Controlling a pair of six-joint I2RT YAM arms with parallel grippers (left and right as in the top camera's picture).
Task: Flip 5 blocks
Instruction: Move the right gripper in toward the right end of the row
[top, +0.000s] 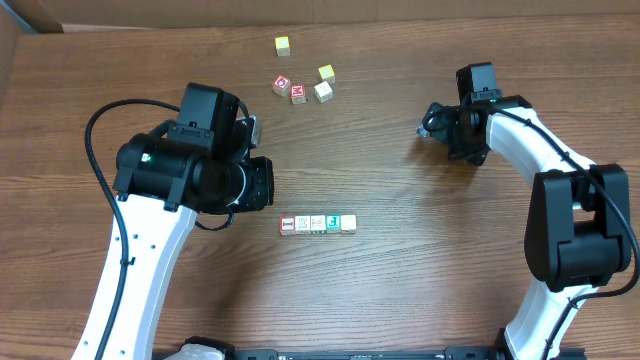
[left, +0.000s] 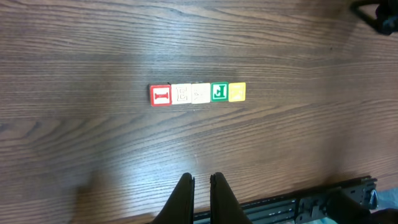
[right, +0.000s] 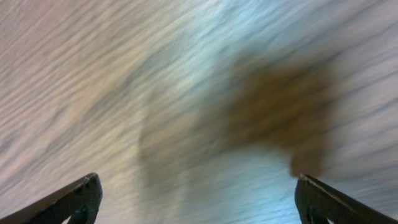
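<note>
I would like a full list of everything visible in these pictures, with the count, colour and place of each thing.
row blocks: five; red, two whitish, green, yellowish; touching line at table centre.
far blocks: five; two red, two yellowish, one pale; loose, far side.
table: one; brown wood; under everything.
left gripper: one; black; shut, near the row.
right gripper: one; black; open, empty, right side.

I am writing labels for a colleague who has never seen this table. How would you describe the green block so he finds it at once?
On the wooden table, near its middle, lies a straight row of five small cubes. The green block is fourth counting from the red-faced cube, between a whitish cube and the yellowish end cube. In that row it alone is green-faced.
</note>
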